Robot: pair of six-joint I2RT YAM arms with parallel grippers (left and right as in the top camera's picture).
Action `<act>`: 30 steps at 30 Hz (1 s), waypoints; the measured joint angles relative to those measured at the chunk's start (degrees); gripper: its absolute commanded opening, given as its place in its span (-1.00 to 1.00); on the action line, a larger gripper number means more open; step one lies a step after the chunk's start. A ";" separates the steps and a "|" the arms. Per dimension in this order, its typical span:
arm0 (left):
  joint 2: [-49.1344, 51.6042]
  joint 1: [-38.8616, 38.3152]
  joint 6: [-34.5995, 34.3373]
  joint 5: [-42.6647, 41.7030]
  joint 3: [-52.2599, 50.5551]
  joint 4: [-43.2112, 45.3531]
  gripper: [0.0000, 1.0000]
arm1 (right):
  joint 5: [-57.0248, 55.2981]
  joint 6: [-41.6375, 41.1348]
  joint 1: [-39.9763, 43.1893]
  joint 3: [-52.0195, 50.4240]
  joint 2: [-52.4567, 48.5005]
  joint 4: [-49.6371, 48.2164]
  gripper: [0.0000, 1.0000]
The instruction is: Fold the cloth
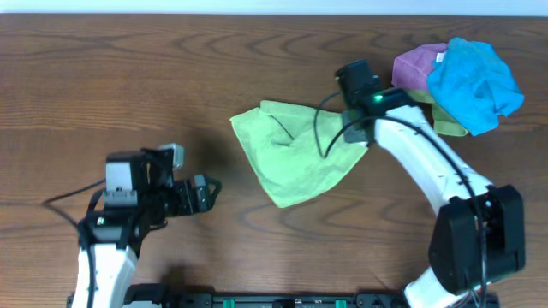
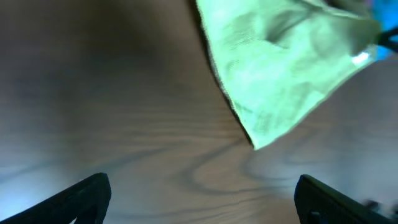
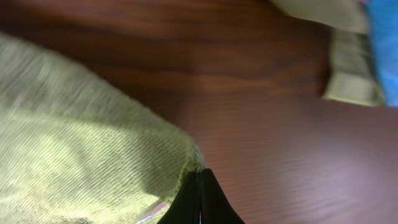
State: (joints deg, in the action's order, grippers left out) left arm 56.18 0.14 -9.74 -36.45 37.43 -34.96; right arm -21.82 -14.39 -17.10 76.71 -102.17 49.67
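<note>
Clearly rumpled, the cloth (image 1: 291, 158) lies mid-table, its right corner pinched between the clenched fingers of the right gripper (image 3: 199, 198); from overhead the wrist hides that grip. The left gripper (image 1: 204, 193) hangs spread wide, apart from the cloth. The blue cloth (image 1: 473, 84) partly covers the purple cloth (image 1: 415, 64).

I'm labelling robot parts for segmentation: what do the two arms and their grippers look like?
The left arm and right arm are white tubular links with bulky black joint housings. The left gripper and right gripper have black fingers. Thin black cables trail from each wrist, and a green light glows near the right wrist.
</note>
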 measured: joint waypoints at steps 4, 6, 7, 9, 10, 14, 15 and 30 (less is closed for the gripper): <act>3.63 -0.02 -2.97 -6.64 0.00 4.31 0.91 | -2.12 -0.90 3.41 0.00 0.00 0.02 -0.97; 4.94 -0.07 -4.98 -8.63 0.00 5.29 0.91 | -2.69 -1.18 5.09 0.00 0.00 0.04 -0.97; 5.35 -0.07 -5.68 -9.33 0.00 5.42 0.91 | -2.86 -1.36 5.68 0.00 0.00 0.04 -0.97; 5.86 -0.07 -6.86 -10.27 0.00 5.46 0.91 | -3.34 -1.53 6.56 0.00 0.00 0.02 -0.92; 5.88 -0.07 -7.21 -10.56 0.00 5.44 0.91 | -3.45 -1.60 6.69 0.00 0.00 0.04 -0.84; 5.90 -0.07 -9.01 -11.43 0.00 5.51 0.91 | -3.61 -2.05 6.71 0.00 0.00 0.04 -0.48; 5.90 -0.13 -9.62 -11.47 0.00 5.55 0.91 | -3.56 -2.01 6.71 0.00 0.00 0.07 -0.35; 6.47 -7.87 -11.50 -8.09 0.00 6.82 0.91 | 21.94 16.59 -1.62 0.00 0.00 2.84 0.34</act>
State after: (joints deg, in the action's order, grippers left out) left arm 62.65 -7.73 -21.23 -44.53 37.43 -28.14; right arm 0.12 2.20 -18.72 76.71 -102.17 52.51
